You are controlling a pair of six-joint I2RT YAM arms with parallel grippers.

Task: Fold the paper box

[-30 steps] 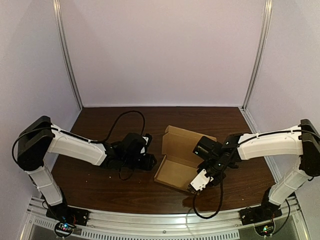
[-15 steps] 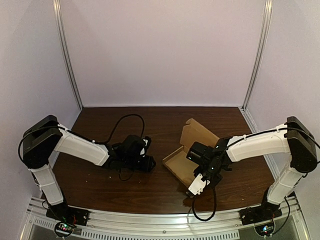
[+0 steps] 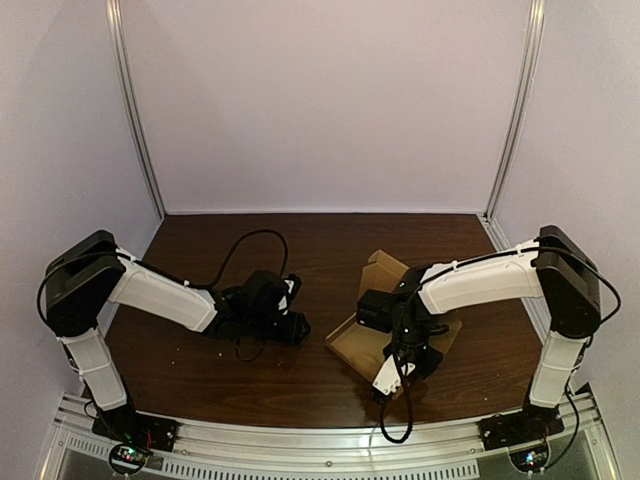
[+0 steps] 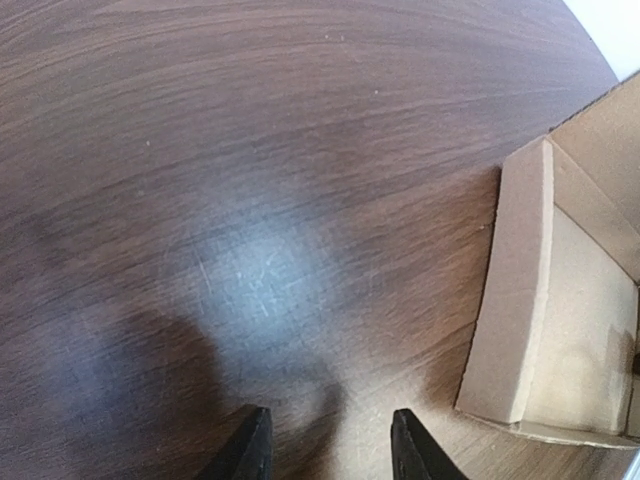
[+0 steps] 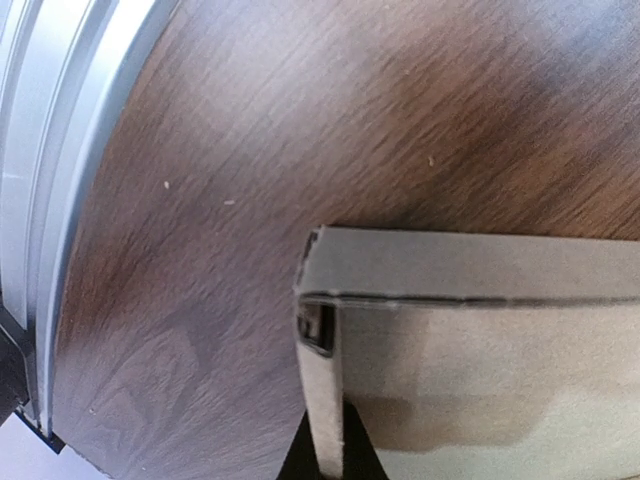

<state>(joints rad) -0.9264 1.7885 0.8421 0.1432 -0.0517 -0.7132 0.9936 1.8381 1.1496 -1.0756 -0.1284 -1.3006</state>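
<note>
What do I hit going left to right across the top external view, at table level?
left elbow → left claw → box → right elbow

Tan unprinted folding cardboard box point(image 3: 352, 342); dark brown wood-grain laminate table point(image 3: 200, 368); plain pale lilac enclosure walls point(image 3: 320, 110).

L arm point(image 3: 160, 295) stretched low, L fingers point(image 4: 250, 448) apart; R arm point(image 3: 480, 282) bent inward, R fingers point(image 5: 358, 460) clamped.
</note>
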